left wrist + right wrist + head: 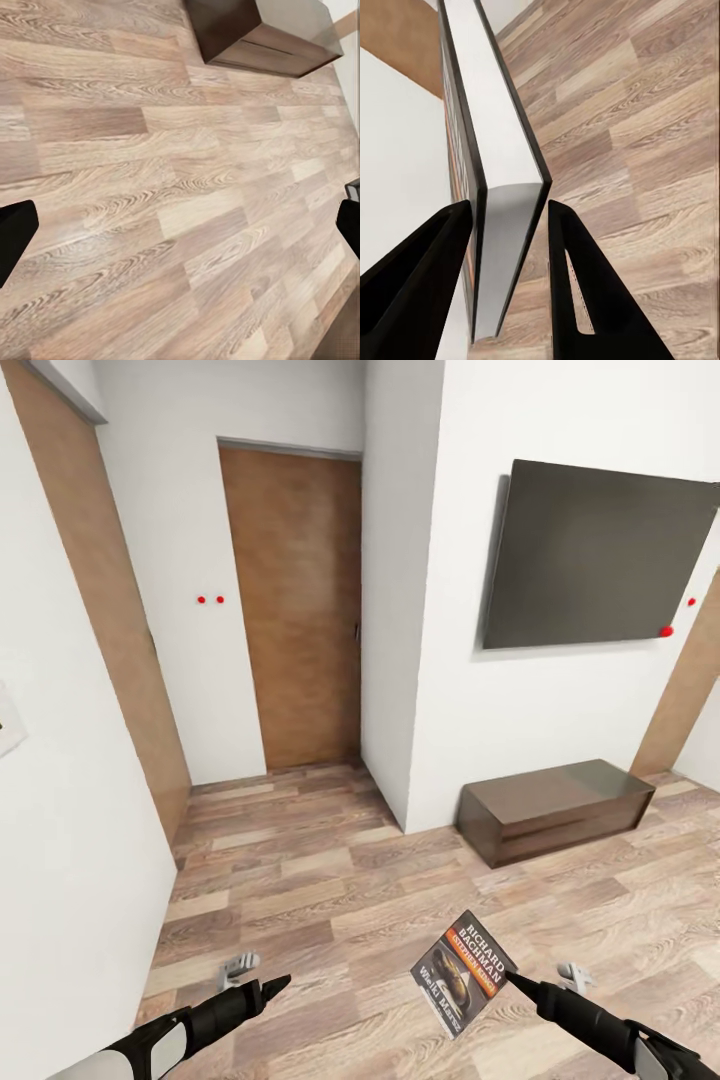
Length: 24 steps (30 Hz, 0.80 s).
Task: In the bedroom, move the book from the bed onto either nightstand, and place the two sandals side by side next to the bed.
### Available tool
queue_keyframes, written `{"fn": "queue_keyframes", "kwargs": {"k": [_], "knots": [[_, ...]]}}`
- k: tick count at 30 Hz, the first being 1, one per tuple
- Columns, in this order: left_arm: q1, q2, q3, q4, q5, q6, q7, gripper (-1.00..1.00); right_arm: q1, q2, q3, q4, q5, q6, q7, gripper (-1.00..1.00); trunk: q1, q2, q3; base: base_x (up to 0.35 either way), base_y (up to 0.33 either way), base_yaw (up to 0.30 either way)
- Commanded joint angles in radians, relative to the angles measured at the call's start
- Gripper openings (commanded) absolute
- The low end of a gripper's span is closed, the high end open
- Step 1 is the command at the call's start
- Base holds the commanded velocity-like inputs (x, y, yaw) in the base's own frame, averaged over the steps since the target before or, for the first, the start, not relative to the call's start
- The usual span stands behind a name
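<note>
My right gripper [518, 981] is shut on the book [462, 972], a thick hardcover with a dark cover, an orange band and white lettering, held tilted above the wood floor. In the right wrist view both black fingers [577, 277] clamp the book [499, 172] by its edge, pages facing the camera. My left gripper [272, 987] hangs low at the left, open and holding nothing; its fingertips [11, 236] stand far apart over bare planks. The bed, the nightstands and the sandals are out of view.
A low dark-brown bench [555, 805] stands against the wall under a wall-mounted dark screen [600, 555]. A white wall corner [400, 660] juts out ahead, with a closed wooden door [300, 610] beyond it. A white wall [70, 840] runs close on the left.
</note>
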Motion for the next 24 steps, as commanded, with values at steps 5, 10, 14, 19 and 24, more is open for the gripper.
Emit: {"fn": "queue_keyframes", "kwargs": {"k": [5,10,14,19,24], "knots": [[-0.001,0.0,-0.001,0.001,0.004,0.001,-0.004,1.0,-0.001,0.001,-0.011,-0.001,0.009,0.004,0.004,-1.0,0.001,-0.002,-0.002,0.07,0.0,-0.283],[-0.001,0.0,-0.001,0.001,0.004,0.001,-0.004,1.0,-0.001,0.001,-0.011,-0.001,0.009,0.004,0.004,-1.0,0.001,-0.002,-0.002,0.009,0.0,-0.283],[-0.001,0.001,-0.001,0.001,0.004,0.001,-0.004,1.0,-0.001,0.001,-0.011,-0.001,0.009,0.004,0.004,-1.0,0.001,-0.002,-0.002,0.001,0.0,-0.283],[-0.001,0.001,-0.001,0.001,0.004,0.001,-0.004,1.0,-0.001,0.001,-0.011,-0.001,0.009,0.004,0.004,-1.0,0.001,-0.002,-0.002,0.0,0.0,-0.283],[-0.001,0.0,-0.001,0.001,0.004,0.001,-0.004,1.0,-0.001,0.001,-0.011,-0.001,0.009,0.004,0.004,-1.0,0.001,-0.002,-0.002,0.0,0.0,-0.283]]}}
